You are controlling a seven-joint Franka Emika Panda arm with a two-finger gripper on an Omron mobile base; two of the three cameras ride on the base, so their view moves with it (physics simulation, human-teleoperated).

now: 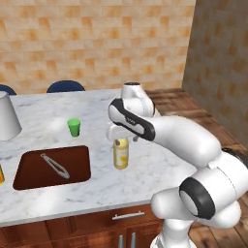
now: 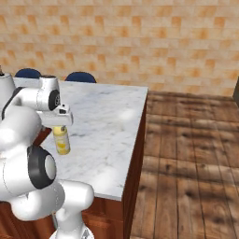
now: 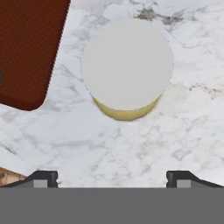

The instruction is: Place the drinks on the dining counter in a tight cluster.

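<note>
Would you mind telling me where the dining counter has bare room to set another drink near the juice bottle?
Bare marble lies between the juice bottle and the dining counter's right edge, and toward the front edge. It is tighter on the other side, between the tray holding tongs and the green cup. The open gripper hangs over the bottle.

Two base views flanking the arm, sharing the marble counter (image 1: 145, 174); hand view straight down, close.

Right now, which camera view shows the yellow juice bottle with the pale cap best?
The left base view: the yellow juice bottle stands upright beside the brown tray. The right base view shows its side; the hand view shows mostly its cap.
</note>
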